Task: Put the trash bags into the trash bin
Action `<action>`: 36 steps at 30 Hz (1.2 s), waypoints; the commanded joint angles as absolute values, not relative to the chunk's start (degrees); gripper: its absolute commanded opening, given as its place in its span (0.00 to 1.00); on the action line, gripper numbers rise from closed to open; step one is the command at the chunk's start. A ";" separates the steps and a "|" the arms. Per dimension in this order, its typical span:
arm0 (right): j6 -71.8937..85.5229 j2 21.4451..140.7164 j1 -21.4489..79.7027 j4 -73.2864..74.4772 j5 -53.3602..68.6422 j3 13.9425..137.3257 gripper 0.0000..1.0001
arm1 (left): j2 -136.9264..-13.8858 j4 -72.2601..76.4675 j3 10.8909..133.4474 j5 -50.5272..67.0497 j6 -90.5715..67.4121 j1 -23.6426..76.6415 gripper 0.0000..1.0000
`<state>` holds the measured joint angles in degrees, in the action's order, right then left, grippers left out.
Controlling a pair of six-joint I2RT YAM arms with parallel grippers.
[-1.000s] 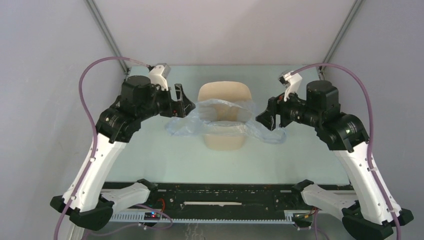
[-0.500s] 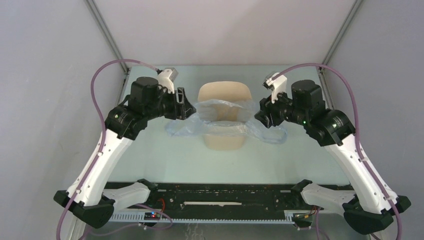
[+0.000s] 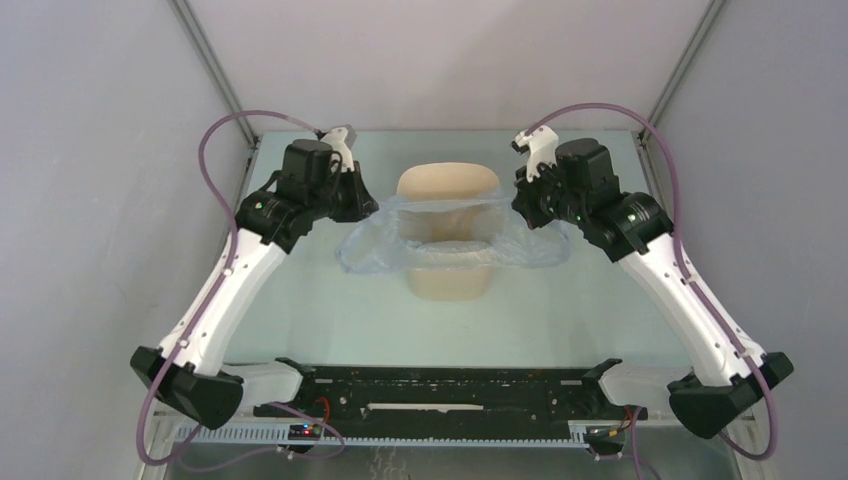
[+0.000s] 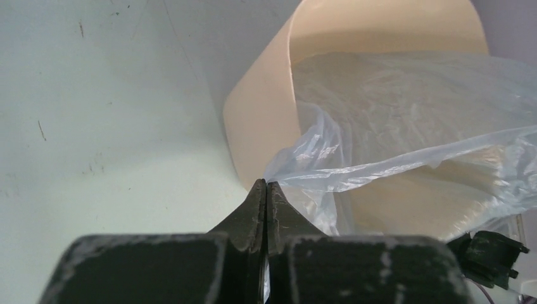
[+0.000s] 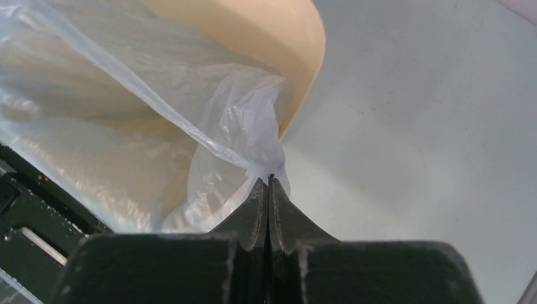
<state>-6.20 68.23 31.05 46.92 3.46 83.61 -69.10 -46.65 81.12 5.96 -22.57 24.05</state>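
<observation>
The beige trash bin point(image 3: 448, 182) stands mid-table, and the pale-blue trash bag point(image 3: 450, 238) is stretched across its mouth. My left gripper point(image 3: 371, 208) is shut on the bag's left edge, beside the bin's left wall. My right gripper point(image 3: 521, 206) is shut on the bag's right edge. In the left wrist view the closed tips point(image 4: 266, 184) pinch the film of the bag point(image 4: 392, 126) next to the bin point(image 4: 259, 126). In the right wrist view the tips point(image 5: 270, 180) pinch a gathered corner of the bag point(image 5: 126, 133) beside the bin's rim point(image 5: 272, 31).
The pale green table point(image 3: 300, 300) is closed in by grey walls on the left, back and right, with metal posts point(image 3: 210, 60) at the far corners. A black rail point(image 3: 450, 395) with the arm bases runs along the near edge. Purple cables point(image 3: 230, 125) loop above both arms.
Both grippers moved inward and farther back to the bin's sides and shut on the bag's edges. The bag is now pulled taut and lifted across the bin's mouth.
</observation>
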 commanded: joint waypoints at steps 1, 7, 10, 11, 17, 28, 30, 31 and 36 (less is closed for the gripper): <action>-3.26 72.65 27.44 44.98 3.85 88.18 0.00 | -72.16 -42.81 85.12 4.87 -23.81 23.45 0.00; 0.76 77.79 23.05 44.78 9.10 90.97 0.00 | -73.12 -37.08 83.72 0.40 -24.14 23.40 0.00; 2.99 80.45 21.12 44.17 11.85 91.88 0.00 | -73.59 -32.38 82.18 0.11 -24.09 23.38 0.00; 3.76 81.36 20.57 44.11 12.28 92.44 0.00 | -74.08 -31.15 82.07 -1.51 -24.18 23.30 0.00; 7.70 87.79 17.20 44.82 15.89 97.51 0.07 | -80.18 -29.06 85.28 -3.34 -26.84 22.11 0.00; 12.12 95.46 13.87 44.50 18.30 102.51 0.12 | -90.26 -29.44 92.10 2.74 -33.86 19.23 0.00; 12.76 96.45 13.36 44.47 18.98 102.67 0.12 | -91.32 -29.44 92.20 3.61 -34.74 18.74 0.00; 13.02 96.87 13.16 44.33 19.32 102.81 0.12 | -91.86 -29.53 92.23 3.98 -34.98 18.46 0.00; 13.41 99.71 12.68 45.75 20.20 103.45 0.15 | -94.57 -32.57 91.81 5.38 -36.00 17.43 0.00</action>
